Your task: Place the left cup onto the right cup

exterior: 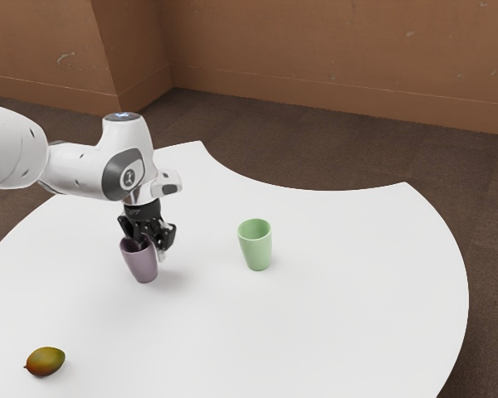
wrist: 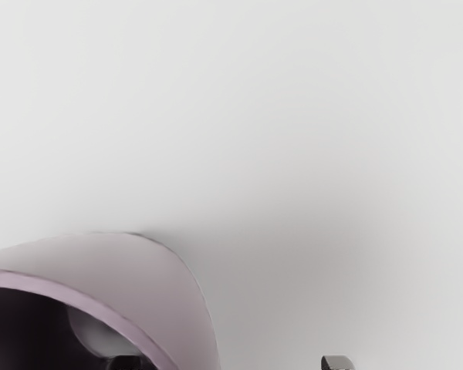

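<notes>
A mauve cup (exterior: 139, 262) stands on the white table (exterior: 332, 315), toward the exterior view's left. A light green cup (exterior: 255, 243) stands upright to its right, a cup's width or more away. My black gripper (exterior: 153, 240) is down at the mauve cup's rim, open, with its jaws straddling the cup's wall on the side nearer the green cup. In the wrist view the mauve cup (wrist: 131, 281) lies just under my hand. One fingertip (wrist: 336, 362) shows outside it, clear of the wall, and a dark shape sits inside the rim.
A small orange-green mango (exterior: 45, 360) lies near the table's front edge at the exterior view's left. Bare white tabletop stretches between and around the two cups. The table's curved edge runs behind and to the right.
</notes>
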You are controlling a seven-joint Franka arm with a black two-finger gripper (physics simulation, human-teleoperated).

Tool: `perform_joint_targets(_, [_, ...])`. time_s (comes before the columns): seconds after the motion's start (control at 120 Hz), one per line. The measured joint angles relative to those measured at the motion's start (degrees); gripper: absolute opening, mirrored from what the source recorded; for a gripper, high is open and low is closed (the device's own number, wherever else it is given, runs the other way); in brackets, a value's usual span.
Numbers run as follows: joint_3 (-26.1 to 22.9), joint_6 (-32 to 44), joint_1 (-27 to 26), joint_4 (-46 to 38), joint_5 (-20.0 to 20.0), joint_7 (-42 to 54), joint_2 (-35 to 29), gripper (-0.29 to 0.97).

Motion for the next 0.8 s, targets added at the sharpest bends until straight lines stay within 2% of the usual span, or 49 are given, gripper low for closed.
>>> perform_joint_targets(0.117, [0.0,0.2,0.6,0.0,-0.1,0.1,0.0,0.06])
perform_joint_targets(0.267, [0.0,0.3,0.7,0.0,-0.1,0.1,0.0,-0.04])
perform_joint_targets(0.567, [0.0,-0.2,0.7,0.0,0.1,-0.1,-0.7,-0.09])
perform_joint_targets(0.8, [-0.8,-3.3,0.1,0.3,1.6,-0.3,-8.6,-0.1])
